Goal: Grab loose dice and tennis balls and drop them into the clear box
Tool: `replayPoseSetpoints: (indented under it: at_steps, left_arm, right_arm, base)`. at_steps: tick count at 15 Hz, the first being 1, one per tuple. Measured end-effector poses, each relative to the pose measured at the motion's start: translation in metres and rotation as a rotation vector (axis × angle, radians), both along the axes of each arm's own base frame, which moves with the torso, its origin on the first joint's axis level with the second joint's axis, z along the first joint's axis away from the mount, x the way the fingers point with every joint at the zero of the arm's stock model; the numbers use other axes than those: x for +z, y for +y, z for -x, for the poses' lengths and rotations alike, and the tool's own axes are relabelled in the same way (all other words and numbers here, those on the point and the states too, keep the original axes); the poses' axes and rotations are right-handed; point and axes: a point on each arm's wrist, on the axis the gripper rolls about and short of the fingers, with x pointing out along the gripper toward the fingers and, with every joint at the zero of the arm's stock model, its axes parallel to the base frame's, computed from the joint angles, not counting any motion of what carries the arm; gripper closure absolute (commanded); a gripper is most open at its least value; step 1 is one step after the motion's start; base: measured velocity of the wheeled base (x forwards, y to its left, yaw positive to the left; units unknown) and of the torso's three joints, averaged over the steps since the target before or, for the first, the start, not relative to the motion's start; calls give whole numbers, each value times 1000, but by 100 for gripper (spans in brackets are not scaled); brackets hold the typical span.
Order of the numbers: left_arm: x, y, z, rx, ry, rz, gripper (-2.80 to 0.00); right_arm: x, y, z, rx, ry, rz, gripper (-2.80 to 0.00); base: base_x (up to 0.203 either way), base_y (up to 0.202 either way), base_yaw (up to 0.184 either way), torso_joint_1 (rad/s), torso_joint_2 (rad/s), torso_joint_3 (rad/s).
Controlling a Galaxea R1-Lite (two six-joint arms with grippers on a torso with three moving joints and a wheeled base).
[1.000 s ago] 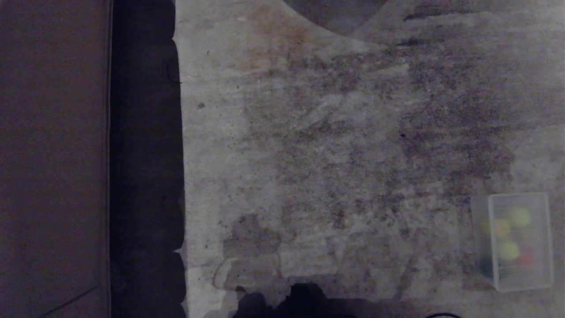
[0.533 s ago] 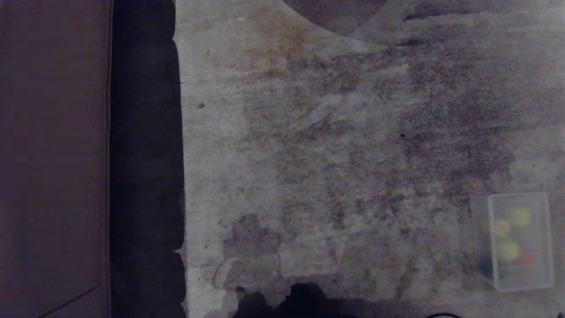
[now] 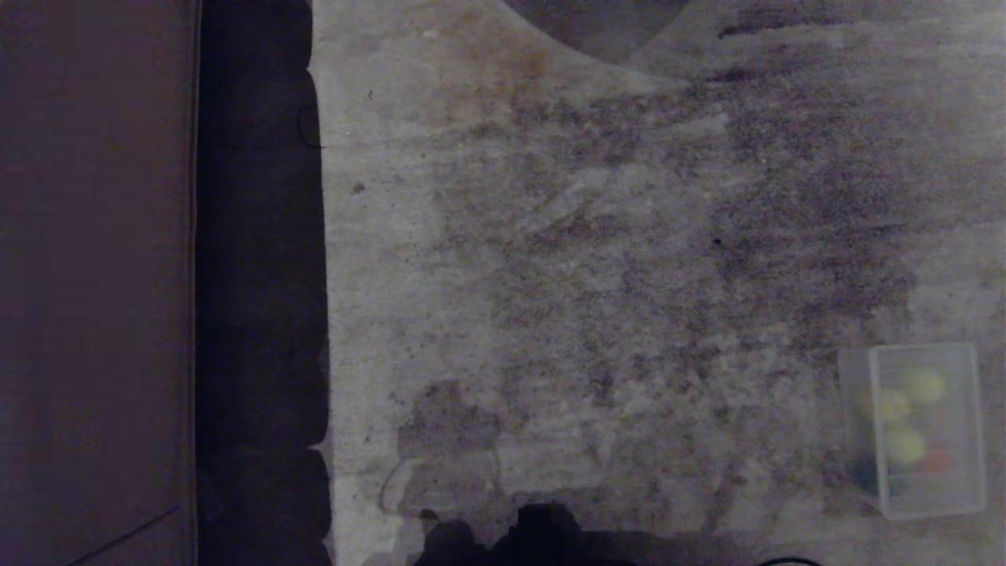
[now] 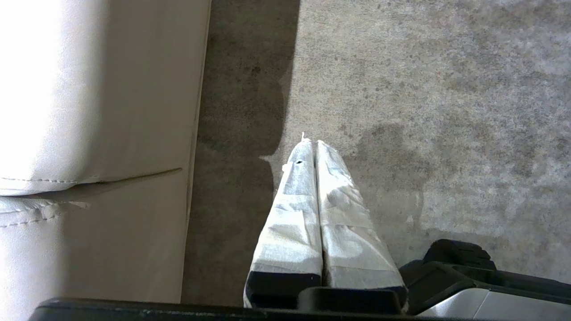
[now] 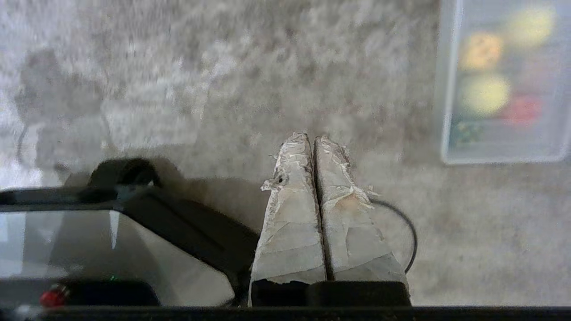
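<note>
Scanning left to right: the layout below runs from the robot's left side to its right.
Sofa (image 4: 89, 111): pale upholstered side, on the far side of the left pincer from everything else; a dark shadow strip lies between it and the carpet.
Left pincer (image 4: 311, 142): its two wrapped fingers are pressed together, nothing between them; it hangs parked over bare carpet, well apart from the task's things.
Carpet (image 3: 597, 259): worn and mottled, filling the ground between the two pincers; no loose die or ball shows on it in any view.
Right pincer (image 5: 311, 139): fingers pressed tight tip to tip, empty; it hangs over the carpet close by the robot's base, out of the head view.
Clear box (image 3: 927, 428): on the carpet beyond and to the outer right of the right pincer, near but not touching; its long axis runs away from the robot, a long wall facing the pincer.
Tennis balls (image 5: 485, 93): two yellow-green blurs inside the box, seen through its wall.
Dice (image 5: 522, 109): red, yellow and a dark one inside the box too, packed among the balls.
Nearer arm: the right, plainly; the left is far across the carpet.
Judgement: with nothing loose in sight, collecting looks finished, so any further move would turn on the box lying to the right pincer's right.
</note>
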Motion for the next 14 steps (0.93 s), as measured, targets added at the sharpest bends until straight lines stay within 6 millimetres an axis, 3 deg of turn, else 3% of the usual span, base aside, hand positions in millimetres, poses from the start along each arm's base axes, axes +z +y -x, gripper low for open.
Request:
replayPoseSetpoints:
  at_steps: [6, 14]
  left_arm:
    - [0, 0, 0, 0, 0, 0, 0]
    - [0, 0, 0, 0, 0, -3, 0]
  right_arm:
    - [-5, 0, 15, 9, -156, 43, 0]
    - [-6, 0, 17, 7, -178, 38, 0]
  base:
    - [0, 0, 0, 0, 0, 0]
    - [0, 0, 0, 0, 0, 0]
